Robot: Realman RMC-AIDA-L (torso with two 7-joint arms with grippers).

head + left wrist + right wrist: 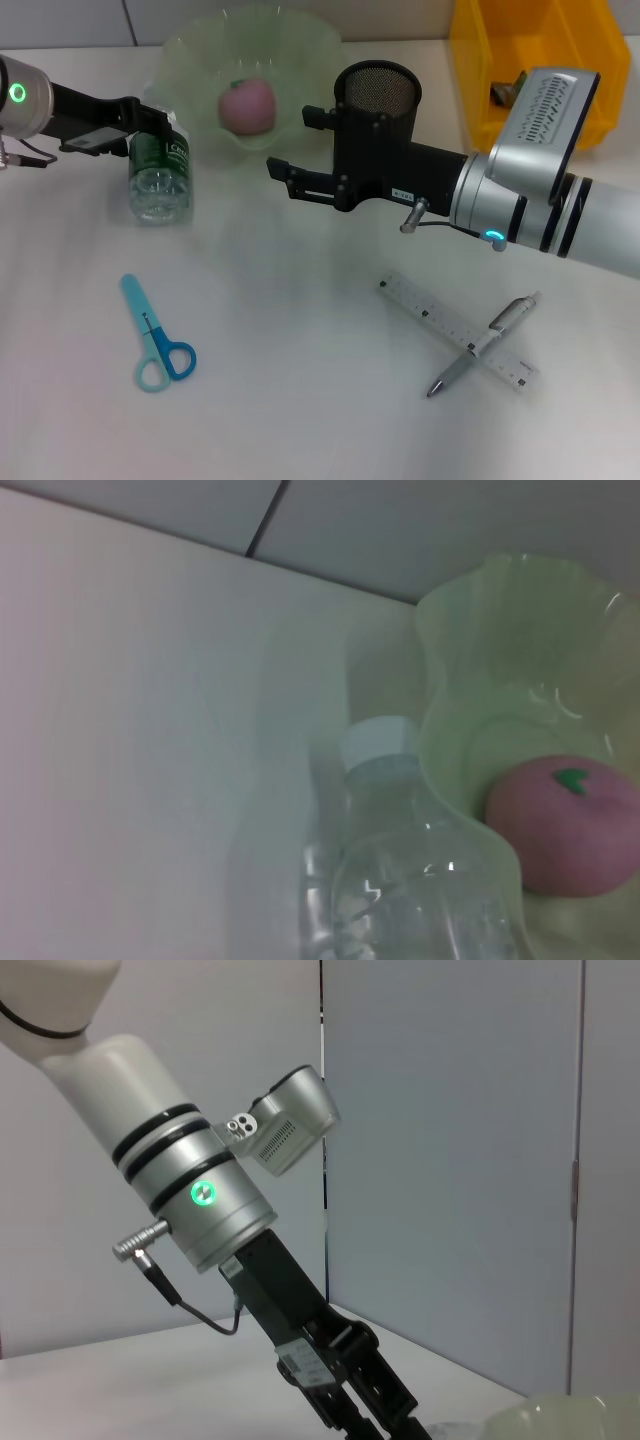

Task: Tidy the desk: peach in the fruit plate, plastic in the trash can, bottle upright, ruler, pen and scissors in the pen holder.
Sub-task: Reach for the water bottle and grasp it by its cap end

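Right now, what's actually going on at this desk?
The left gripper is at the bottle lying on its side, right beside the fruit plate that already holds the peach. The right gripper hangs open above the table in front of the pen holder, holding nothing. The scissors lie on the table, and the pen lies across the ruler; none is in the holder yet.

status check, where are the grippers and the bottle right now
Left gripper at clear plastic bottle, which lies on its side beside green fruit plate. Right gripper open, empty, before black mesh pen holder. Nothing blocking.
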